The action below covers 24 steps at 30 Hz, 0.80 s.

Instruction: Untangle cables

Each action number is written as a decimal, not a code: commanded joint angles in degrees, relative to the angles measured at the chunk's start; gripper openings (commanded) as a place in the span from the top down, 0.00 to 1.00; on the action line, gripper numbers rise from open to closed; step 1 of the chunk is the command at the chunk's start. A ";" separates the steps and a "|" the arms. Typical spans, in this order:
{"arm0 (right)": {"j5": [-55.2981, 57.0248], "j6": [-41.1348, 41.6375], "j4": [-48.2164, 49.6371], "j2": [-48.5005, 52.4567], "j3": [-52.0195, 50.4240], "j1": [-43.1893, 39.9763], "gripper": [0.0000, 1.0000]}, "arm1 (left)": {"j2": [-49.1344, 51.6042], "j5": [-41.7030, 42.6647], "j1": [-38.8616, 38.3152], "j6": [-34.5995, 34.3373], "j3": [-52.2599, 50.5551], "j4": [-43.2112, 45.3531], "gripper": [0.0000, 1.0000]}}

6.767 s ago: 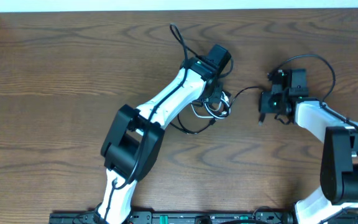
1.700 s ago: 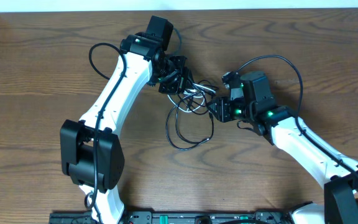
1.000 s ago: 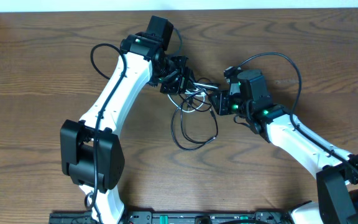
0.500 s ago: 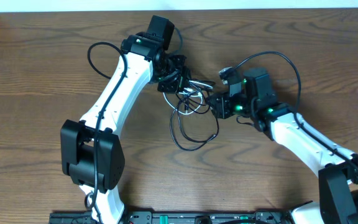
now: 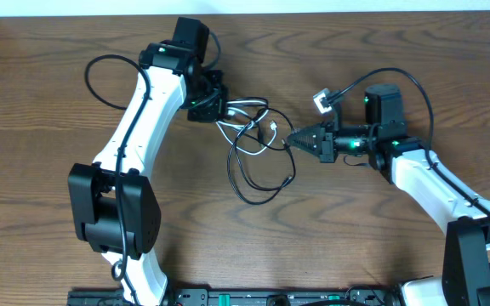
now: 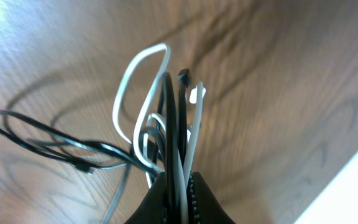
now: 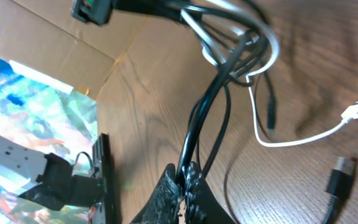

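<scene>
Between the two tools, the cables (image 5: pixel 245 110) stretch as one loose tangle just above the bench (image 5: pixel 58 212). The left tool (image 5: pixel 215 104) is pinched fully closed on a bunch of white and black strands. The right tool (image 5: pixel 293 138) is closed just as tightly on black cord alone, which runs from its tips straight to the knot. A slack black loop (image 5: pixel 258 201) sags away from both tools above the wood. These cords look light, limp and smooth, so I judge they will slide past one another easily but catch at the plugs. A hold close to a plug end, just beside the knot, seems best. Count: one white cord (image 7: pixel 355 113), apparently two black cords (image 7: pixel 199 121), two tools.
</scene>
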 commanded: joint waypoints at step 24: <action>14.01 -0.87 -5.64 -0.35 -0.35 -3.26 0.51 | 0.50 6.51 -0.11 5.75 -1.05 -4.85 0.92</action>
